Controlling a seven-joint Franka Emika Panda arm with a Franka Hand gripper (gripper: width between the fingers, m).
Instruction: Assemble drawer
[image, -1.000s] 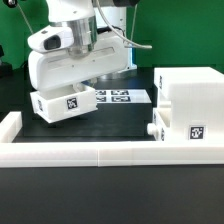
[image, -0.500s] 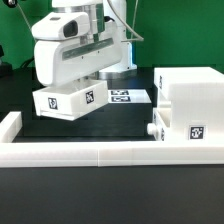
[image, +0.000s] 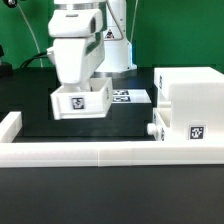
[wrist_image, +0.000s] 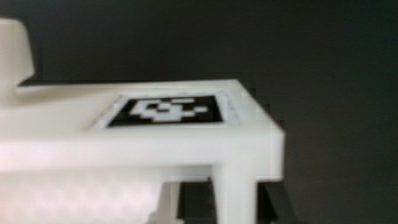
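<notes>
Since a second ago the arm has carried the small tray (image: 82, 102) toward the exterior view's right and turned it. Then it hung tilted with a corner forward. Now it sits level, with its tagged face square to the exterior camera.

The claw (image: 82, 90) is pinching the small tray from above. The white hand body hides the fingertips in the exterior view, so the exact grip cannot be made out there. In the wrist view the small tray (wrist_image: 107, 150) fills the near field, its tag (wrist_image: 169, 110) on the outer side face.

The tray appears to hang clear of the black worktop (image: 40, 128), in front of the marker board (image: 128, 97), which lies flat farther back.

The housing (image: 190, 95) stands on the worktop at the exterior view's right, well apart from the held tray, with its own tag low on the near face. A small white piece (image: 155, 130) juts out low on its left side, too small to identify.

The border wall (image: 90, 153) runs along the near edge, just in front of the housing.
</notes>
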